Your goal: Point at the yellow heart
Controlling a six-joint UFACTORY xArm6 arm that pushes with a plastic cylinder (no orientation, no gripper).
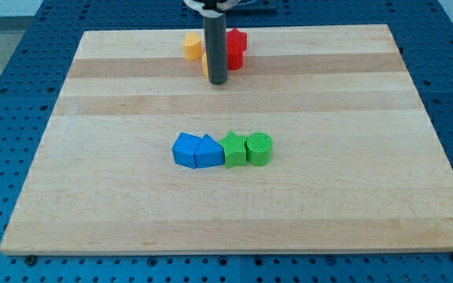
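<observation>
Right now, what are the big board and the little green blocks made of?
The board looks like wood: pale, with long grain stripes and a smooth, matte top. The green blocks look like plastic, probably: bright even colour with fine ridges on top, a bit dull rather than shiny. My tip is a dark, smooth rod end, maybe plastic or metal; I cannot tell which.

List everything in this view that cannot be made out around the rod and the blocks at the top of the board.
- Second yellow piece: only a sliver shows left of the rod.
- Red blocks: partly behind the rod; shapes and count unclear.
- My tip: whether it touches those blocks cannot be told.
- Arm above the rod: cut off by the view's top edge.
</observation>
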